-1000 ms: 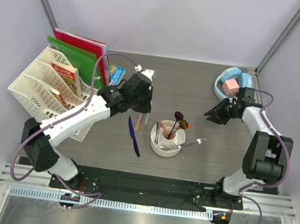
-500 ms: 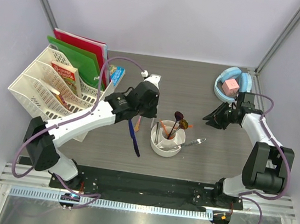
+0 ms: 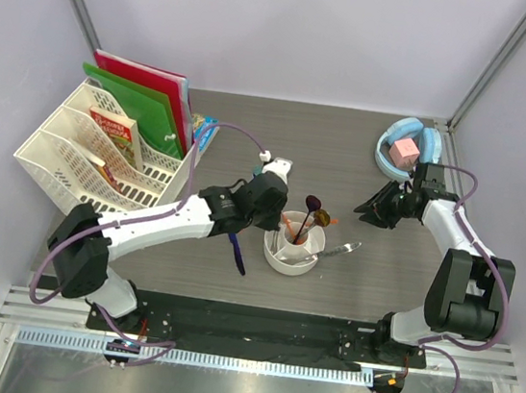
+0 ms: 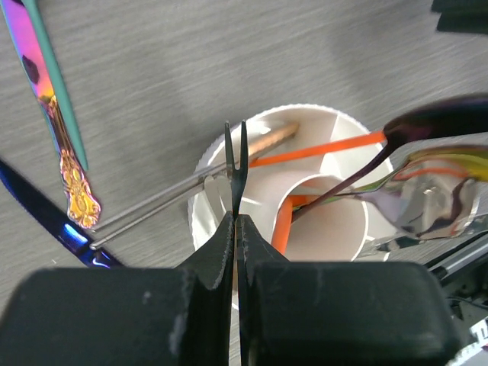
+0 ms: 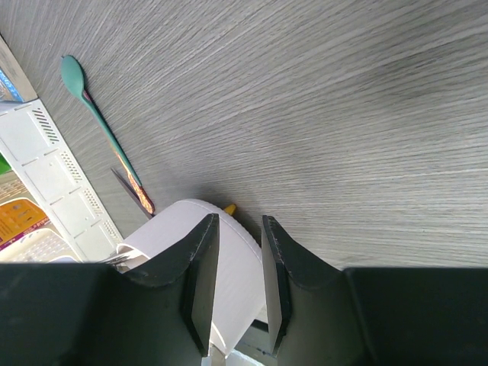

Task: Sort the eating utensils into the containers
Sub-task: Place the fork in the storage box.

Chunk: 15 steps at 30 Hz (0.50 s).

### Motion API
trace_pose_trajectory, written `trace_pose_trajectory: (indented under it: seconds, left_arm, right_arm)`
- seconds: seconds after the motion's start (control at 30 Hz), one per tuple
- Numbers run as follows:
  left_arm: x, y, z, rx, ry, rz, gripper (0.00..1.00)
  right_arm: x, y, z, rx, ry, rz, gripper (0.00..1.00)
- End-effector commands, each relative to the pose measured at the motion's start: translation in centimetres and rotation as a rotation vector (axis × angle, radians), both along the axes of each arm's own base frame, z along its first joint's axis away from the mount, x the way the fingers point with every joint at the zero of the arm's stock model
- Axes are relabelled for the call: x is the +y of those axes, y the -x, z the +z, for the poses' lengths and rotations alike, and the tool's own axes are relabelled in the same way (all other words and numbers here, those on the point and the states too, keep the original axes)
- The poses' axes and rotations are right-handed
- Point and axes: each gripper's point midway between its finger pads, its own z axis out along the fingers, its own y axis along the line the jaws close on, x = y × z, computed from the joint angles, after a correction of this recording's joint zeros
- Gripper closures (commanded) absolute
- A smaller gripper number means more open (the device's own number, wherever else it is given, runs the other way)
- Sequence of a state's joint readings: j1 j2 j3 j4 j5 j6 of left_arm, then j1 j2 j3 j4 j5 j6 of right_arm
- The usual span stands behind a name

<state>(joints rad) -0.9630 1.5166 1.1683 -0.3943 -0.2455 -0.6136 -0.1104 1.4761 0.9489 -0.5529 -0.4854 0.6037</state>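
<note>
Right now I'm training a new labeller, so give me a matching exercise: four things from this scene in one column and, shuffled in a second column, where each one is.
Things
1. fork
2. blue knife
3. pink cube
4. orange chopstick

Places
A. in the light blue bowl
B. lying flat on the table
C. in the white cup
D. pinched in the shut left gripper

Pairs: 1-D, 2-B, 3-A, 4-C
</note>
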Motion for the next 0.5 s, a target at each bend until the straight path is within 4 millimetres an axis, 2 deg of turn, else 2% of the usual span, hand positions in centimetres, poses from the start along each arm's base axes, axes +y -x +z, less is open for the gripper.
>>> trace_pose_trajectory:
  seconds: [0.0,0.13,0.47]
  left_arm:
    - [-1.2,-0.5,0.9,-0.069,0.064,0.033,1.00]
    - [-1.6,0.5,0.8,-0.122,0.071,0.026,1.00]
    - [-1.2,0.8,-1.2,-0.147,0.027,0.033,1.00]
  right_arm:
    - [0.3,-0.3,0.9,-0.047,0.001,0.018,0.66]
    - [0.3,-0.2,0.8,-0.049,0.003,0.020,0.66]
    - [0.4,0.3,0.4,-0.043,0.010,0.024,0.66]
